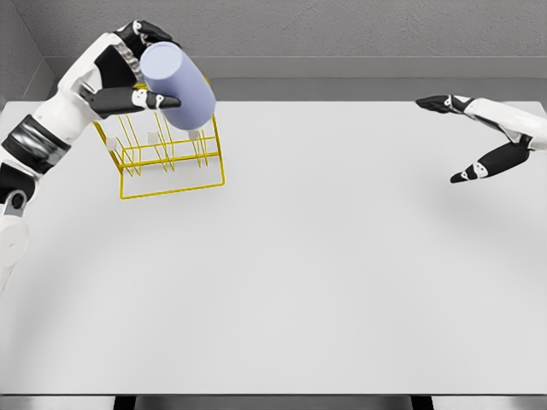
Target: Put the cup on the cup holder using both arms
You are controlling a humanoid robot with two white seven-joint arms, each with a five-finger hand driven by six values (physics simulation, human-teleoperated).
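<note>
The pale blue cup (178,84) hangs tilted at ten o'clock on the white table (325,273), above the yellow wire cup holder (167,158), whose upper rails it hides. The left hand (137,81) wraps it, fingers (158,101) curled across its side. At three o'clock the right hand (487,137) hovers spread wide, empty, its wrist cut off by the frame edge.
</note>
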